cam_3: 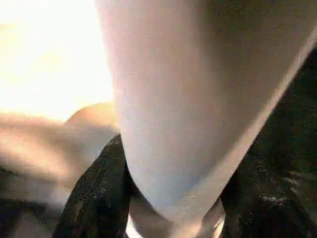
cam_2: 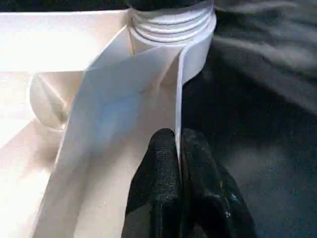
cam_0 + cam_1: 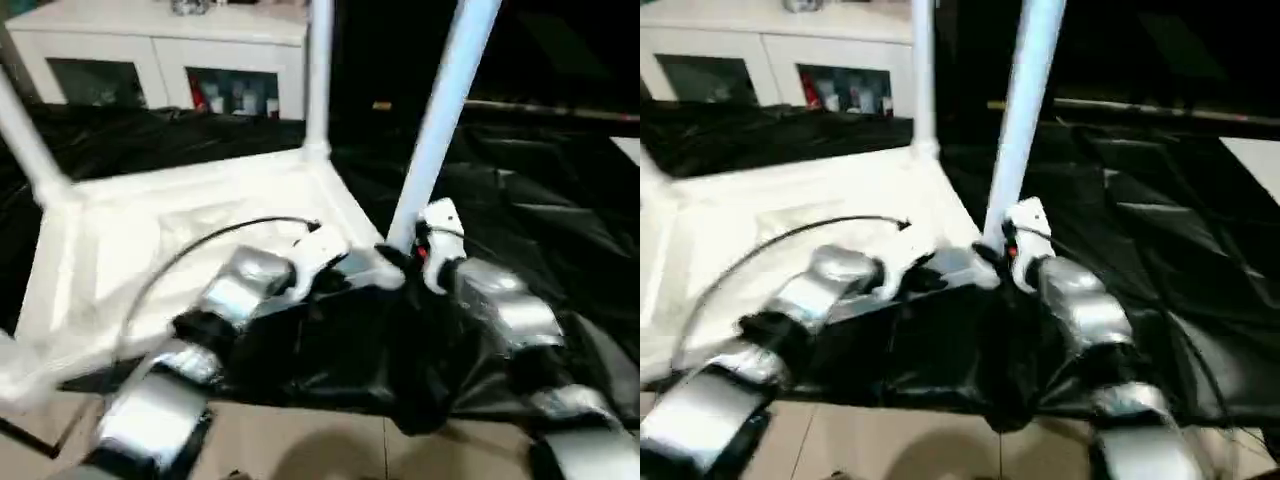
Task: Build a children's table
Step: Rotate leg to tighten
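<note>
Black sheet (image 3: 560,220) underneath; left end effector (image 2: 178,148) pinches tabletop (image 3: 200,230) rim; right end effector (image 1: 168,198) clasps leg (image 3: 440,120), top cropped.

Tabletop (image 3: 200,230): white plastic, smooth, slightly glossy; thin flat ribs are seen on the underside near its corner socket (image 2: 171,22), which is ringed with moulded ridges. Legs (image 3: 440,120): white tubular plastic, smooth, with a soft sheen. Sheet (image 3: 520,200) under the tabletop: black plastic film, creased, shiny in places. Forearms (image 3: 500,300): silver, brushed-metal look, reflective. Fingers (image 2: 163,178) against the tabletop rib: black, matt, finely grained. Cabinet (image 3: 160,40) behind the tabletop: white, smooth, with glass doors. Floor (image 3: 300,440) beside the sheet: pale, smooth tile.
</note>
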